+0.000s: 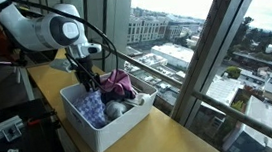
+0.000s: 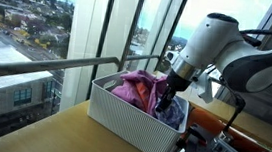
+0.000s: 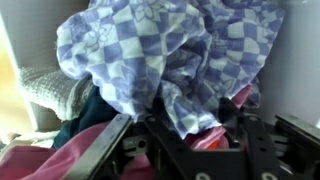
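1. The checked cloth (image 3: 170,60) lies bunched in the bin (image 1: 111,129), at 12 o'clock from your gripper (image 1: 86,84) in the wrist view.
2. It looks soft, light and floppy, so pinch a raised fold.
3. A fold hangs between the jaws, but they are open.
4. The pink cloth (image 3: 40,165) lies at 7 o'clock.

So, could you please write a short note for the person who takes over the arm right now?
The gripper is down inside the white bin, right at the blue checkered cloth. Its jaws are open.
Things: the blue checkered cloth, a pink cloth and a grey cloth all lie in the bin.
Done: no cloth is seen on the wooden table.
Left: let go of the cloth before any lift.
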Motion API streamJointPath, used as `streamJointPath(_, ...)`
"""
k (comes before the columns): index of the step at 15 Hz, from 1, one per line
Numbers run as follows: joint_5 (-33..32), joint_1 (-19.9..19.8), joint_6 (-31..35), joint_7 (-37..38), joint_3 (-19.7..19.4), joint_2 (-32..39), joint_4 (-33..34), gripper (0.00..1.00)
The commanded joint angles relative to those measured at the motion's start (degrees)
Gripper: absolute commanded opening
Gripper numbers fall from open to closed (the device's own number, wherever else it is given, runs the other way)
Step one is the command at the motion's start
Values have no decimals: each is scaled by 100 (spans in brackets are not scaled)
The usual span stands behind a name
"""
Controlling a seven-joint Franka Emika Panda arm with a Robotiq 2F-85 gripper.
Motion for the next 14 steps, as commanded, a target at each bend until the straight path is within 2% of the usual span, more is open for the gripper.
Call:
streamJointPath(1,196,61,-535,-289,43,-1293,-252,93)
streamJointPath(2,208,32,-692,-335,97,-1497,-178,99)
streamJointPath(4,202,-50,-856,-377,195,-1779,-36,100)
streamJointPath(5,195,-97,-876,-348,235,-1843,31,73)
streamJointPath(6,150,-150,-857,-288,270,-1878,88,75)
streamJointPath(7,102,-213,-749,-237,293,-1826,143,71)
streamJointPath(14,-365,-498,-262,-15,313,-1129,461,17)
